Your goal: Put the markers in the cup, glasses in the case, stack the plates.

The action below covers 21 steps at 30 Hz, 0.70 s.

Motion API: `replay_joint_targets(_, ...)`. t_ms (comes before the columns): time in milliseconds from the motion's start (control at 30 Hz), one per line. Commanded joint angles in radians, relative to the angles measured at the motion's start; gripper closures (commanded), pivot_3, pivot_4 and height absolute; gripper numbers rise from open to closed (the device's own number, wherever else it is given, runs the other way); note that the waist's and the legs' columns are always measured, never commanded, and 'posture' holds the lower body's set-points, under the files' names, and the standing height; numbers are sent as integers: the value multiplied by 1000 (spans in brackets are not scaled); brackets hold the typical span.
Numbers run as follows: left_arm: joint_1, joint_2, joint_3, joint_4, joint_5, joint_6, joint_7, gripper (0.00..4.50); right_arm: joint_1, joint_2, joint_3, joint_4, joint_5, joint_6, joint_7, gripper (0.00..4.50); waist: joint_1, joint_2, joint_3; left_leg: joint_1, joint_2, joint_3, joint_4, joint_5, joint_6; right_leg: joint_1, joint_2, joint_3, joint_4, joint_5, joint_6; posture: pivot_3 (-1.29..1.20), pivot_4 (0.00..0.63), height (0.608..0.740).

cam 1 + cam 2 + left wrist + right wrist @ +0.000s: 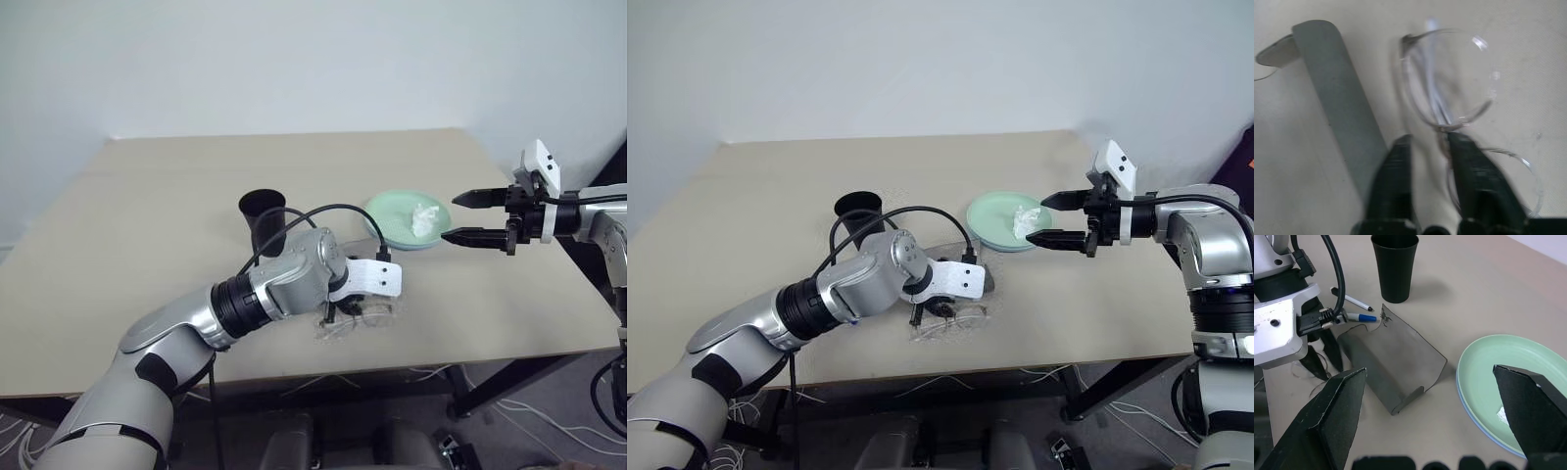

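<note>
The left gripper (1429, 147) has its fingers still apart at the glasses' bridge, right beside the open case (1388, 364), while the right gripper (468, 216) waits wide open, farther off.

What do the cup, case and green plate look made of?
Cup: probably plastic, matte black, hardly any glare. Case: grey, dull, smooth-skinned; plastic or covered board, can't tell. Green plate: mint, smooth with a soft sheen, likely plastic or melamine.
</note>
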Motion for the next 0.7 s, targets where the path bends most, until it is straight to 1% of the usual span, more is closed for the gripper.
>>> replay_joint_targets(33,-13,8,-1,-20,17,-7,-5,4476,-12,-9,-16,-29,15,-1,-3,0,0,0,0,0,0,0,0,0,0,0,0,0,0,0,0,0,0,725)
replay_joint_targets(500,-21,1,24,8,28,-32,1,4476,-34,-4,-7,-5,6,-15,-4,0,0,0,0,0,0,0,1,0,0,0,0,0,0,0,0,0,0,725)
replay_joint_targets(700,-33,16,23,32,61,-127,-1,4476,-39,-3,-1,2,3,-20,-5,0,0,0,0,0,0,0,1,0,0,0,0,0,0,0,0,0,0,725)
